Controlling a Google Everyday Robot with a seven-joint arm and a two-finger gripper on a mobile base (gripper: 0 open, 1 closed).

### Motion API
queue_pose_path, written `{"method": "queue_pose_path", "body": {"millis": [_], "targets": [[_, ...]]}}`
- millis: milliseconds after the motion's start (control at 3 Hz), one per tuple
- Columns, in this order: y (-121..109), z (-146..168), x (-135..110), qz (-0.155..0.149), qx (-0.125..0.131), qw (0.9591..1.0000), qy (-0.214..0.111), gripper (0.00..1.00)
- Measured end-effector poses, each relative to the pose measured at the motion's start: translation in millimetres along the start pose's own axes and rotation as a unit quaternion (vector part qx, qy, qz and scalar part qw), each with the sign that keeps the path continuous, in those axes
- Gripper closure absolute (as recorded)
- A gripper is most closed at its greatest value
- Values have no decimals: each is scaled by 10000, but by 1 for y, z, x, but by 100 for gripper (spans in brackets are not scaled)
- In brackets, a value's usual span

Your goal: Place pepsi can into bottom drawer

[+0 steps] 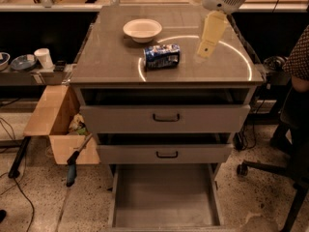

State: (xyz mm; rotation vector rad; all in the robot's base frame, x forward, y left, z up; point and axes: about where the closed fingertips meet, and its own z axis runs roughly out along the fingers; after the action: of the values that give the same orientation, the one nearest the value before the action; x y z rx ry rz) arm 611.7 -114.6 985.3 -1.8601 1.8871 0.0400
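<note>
The pepsi can point(161, 56), blue with white markings, lies on its side on the grey cabinet top point(111, 62), in front of the white bowl. The bottom drawer point(164, 197) is pulled out wide, its flat grey floor bare. My gripper point(209, 37) hangs above the right part of the cabinet top, to the right of the can and apart from it, with a pale yellow finger pointing down. It holds nothing that I can see.
A white bowl point(142, 30) sits behind the can. The two upper drawers point(166, 117) with black handles stand slightly open. A cardboard box point(58, 124) with a tool stands at the left, a person and an office chair point(289, 144) at the right.
</note>
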Motion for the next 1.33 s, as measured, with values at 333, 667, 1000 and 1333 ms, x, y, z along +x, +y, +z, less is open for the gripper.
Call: {"method": "queue_pose_path", "body": {"millis": [333,667,1000,1333], "targets": [[-5,15,-17,-133,-85,9998,-154,0],[-7,30,-34,-251,-192,9991,-286,0],[-17,47,-49,-368,-280,9982,-388,0],[-40,71,-65,-503,-332,9973,-420,0]]}}
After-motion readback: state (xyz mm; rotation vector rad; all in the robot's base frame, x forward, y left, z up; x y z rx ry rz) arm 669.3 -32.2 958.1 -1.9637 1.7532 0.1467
